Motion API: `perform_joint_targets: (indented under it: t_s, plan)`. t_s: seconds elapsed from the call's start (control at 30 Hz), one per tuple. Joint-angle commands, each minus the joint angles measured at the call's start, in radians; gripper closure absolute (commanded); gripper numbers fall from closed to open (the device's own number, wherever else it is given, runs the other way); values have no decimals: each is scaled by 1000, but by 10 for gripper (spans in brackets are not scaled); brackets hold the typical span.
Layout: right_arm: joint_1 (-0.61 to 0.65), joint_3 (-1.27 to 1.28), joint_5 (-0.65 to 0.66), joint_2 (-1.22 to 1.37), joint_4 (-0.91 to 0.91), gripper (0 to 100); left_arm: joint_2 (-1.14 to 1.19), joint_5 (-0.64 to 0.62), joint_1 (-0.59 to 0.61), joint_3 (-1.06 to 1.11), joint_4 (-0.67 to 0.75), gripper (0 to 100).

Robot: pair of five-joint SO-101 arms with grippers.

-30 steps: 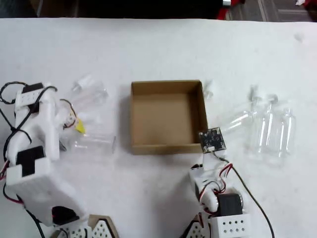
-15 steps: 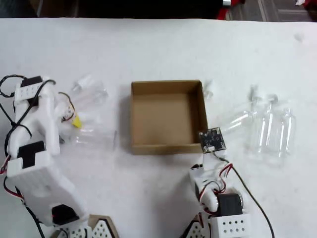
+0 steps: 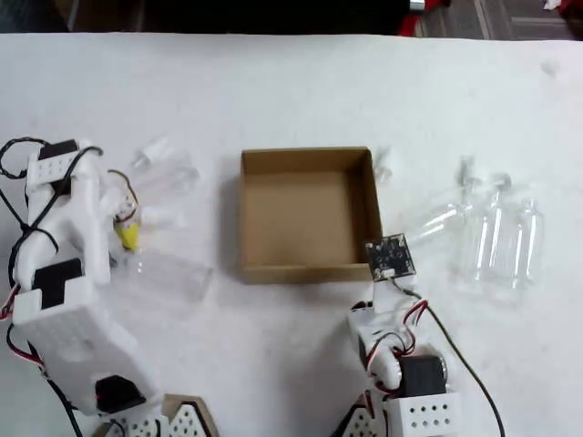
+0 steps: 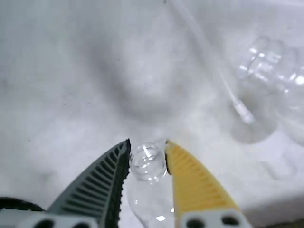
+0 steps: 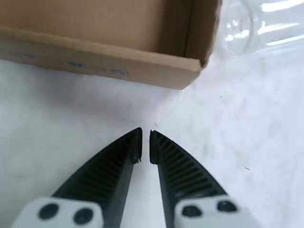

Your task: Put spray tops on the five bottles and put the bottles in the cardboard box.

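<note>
**Left gripper** (image 4: 147, 151): the grey and yellow fingers are closed against opposite sides of the open neck of a clear bottle (image 4: 148, 166). In the high view, this bottle lies on the white counter (image 3: 273, 82) to the left of the box (image 3: 305, 214), with its body angled toward the box's near left corner.

**Adjacent items:** a second bottle (image 3: 168, 173) lies beyond the held one, also left of the box. A thin white tube (image 4: 241, 110) lies on the counter ahead of the left gripper.

**Right gripper** (image 5: 145, 137): the two black fingers are almost together, with only a narrow slit between the tips, and they hold nothing. The gripper is just above the counter, near the box's near right corner.

**Box:** it sits at the counter's centre, open side up.

**Remaining bottles:** three bottles (image 3: 487, 237) lie side by side on the counter to the right of the box, and the nearest one points its base at the box wall.
</note>
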State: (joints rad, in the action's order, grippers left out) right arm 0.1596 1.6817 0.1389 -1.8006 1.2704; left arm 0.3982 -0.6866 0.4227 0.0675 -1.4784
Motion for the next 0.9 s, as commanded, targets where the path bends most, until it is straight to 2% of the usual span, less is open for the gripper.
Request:
perform_joint_targets:
  t_s: [0.0,0.3,0.47,0.57,0.87]
  plan:
    - [-5,9,9,-5,2,981,-15,-3,-31,-51,-18,978]
    - [-5,9,9,-5,2,981,-12,-2,-176,-193,-144,978]
    - [-5,9,9,-5,2,981,-15,8,-209,-371,-245,978]
    - [-5,9,9,-5,2,981,-15,86,-240,-494,-296,978]
    - [-5,9,9,-5,2,981,-16,333,-412,-723,-299,979]
